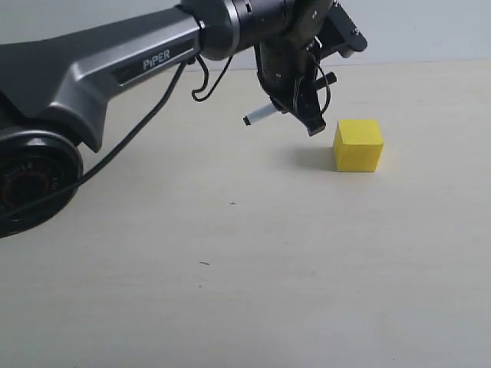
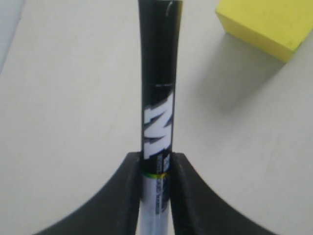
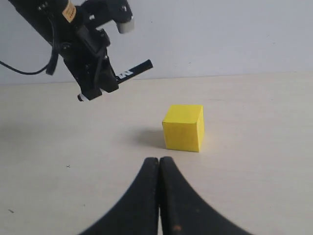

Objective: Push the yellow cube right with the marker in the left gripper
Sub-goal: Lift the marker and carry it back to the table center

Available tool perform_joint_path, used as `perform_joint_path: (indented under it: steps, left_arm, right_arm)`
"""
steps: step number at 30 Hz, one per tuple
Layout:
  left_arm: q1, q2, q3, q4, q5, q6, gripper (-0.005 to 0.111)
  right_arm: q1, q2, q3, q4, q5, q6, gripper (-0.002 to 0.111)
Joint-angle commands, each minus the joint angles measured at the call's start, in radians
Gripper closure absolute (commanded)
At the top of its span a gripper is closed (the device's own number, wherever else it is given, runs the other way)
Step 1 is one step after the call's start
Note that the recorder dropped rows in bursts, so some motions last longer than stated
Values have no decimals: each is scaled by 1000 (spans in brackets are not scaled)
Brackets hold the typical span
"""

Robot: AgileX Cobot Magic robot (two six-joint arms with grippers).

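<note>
The yellow cube (image 1: 358, 144) sits on the pale table, right of centre in the exterior view. My left gripper (image 1: 311, 123) hangs just left of it, above the tabletop and apart from it. It is shut on the marker (image 1: 259, 116), held crosswise: the white barrel pokes out left and the black cap (image 1: 328, 78) points back right. In the left wrist view the marker (image 2: 157, 98) runs out between the fingers (image 2: 183, 196), with the cube (image 2: 266, 22) off to one side. My right gripper (image 3: 159, 160) is shut on nothing, short of the cube (image 3: 183, 128).
The pale tabletop (image 1: 230, 268) spreads around the cube, with a light wall (image 3: 220, 34) behind it. The left arm's grey PiPER link (image 1: 115, 69) and a black cable (image 1: 146, 123) reach in from the left.
</note>
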State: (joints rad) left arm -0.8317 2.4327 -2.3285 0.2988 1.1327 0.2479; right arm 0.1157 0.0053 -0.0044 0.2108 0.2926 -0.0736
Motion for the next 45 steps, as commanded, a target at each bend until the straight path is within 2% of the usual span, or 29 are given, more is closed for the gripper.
perform_joint_path:
  steps: [1,4,10,12,13,17,18,19,21,23,26,29,32,35,40,45]
  left_arm:
    - [23,-39,6,-105,88,-107,107]
    - [31,-67,68,-172,88,-144,107]
    - [16,-203,323,-137,66,-242,107]
    - [13,-320,484,-101,-47,-312,107]
    - [20,-397,593,-91,-144,-374,107]
    - [26,-549,854,-50,-382,-539,107]
    - [26,-614,981,-27,-502,-623,107]
    - [26,-643,1050,-15,-573,-671,107]
    - [35,-707,1285,2,-813,-885,107]
    - [35,-712,1349,2,-843,-934,107]
    - [21,-712,1381,-19,-795,-936,107]
    - [53,-691,1377,-59,-799,-1079,107]
    - [56,-658,1339,-77,-797,-1118,107]
    - [56,-592,1257,-109,-742,-1118,107]
    - [56,-455,1063,-145,-574,-1069,107]
    - [65,-362,954,-182,-516,-1055,107]
  right_arm:
    - [1,-5,4,-1,-7,-4,108]
    - [1,-5,4,-1,-7,-4,108]
    - [1,-5,4,-1,-7,-4,108]
    - [1,-5,4,-1,-7,-4,108]
    - [1,-5,4,-1,-7,-4,108]
    - [1,-5,4,-1,-7,-4,108]
    - [1,-5,4,-1,-7,-4,108]
    - [1,-5,4,-1,-7,-4,108]
    - [1,-5,4,-1,-7,-4,108]
    - [1,-5,4,-1,-7,-4,108]
    - [1,-5,4,-1,-7,-4,108]
    - [1,-5,4,-1,-7,-4,108]
    - [1,-5,4,-1,-7,-4,108]
    - [1,-5,4,-1,-7,-4,108]
    - [1,-5,4,-1,-7,-4,108]
    - [1,-5,4,-1,-7,-4,108]
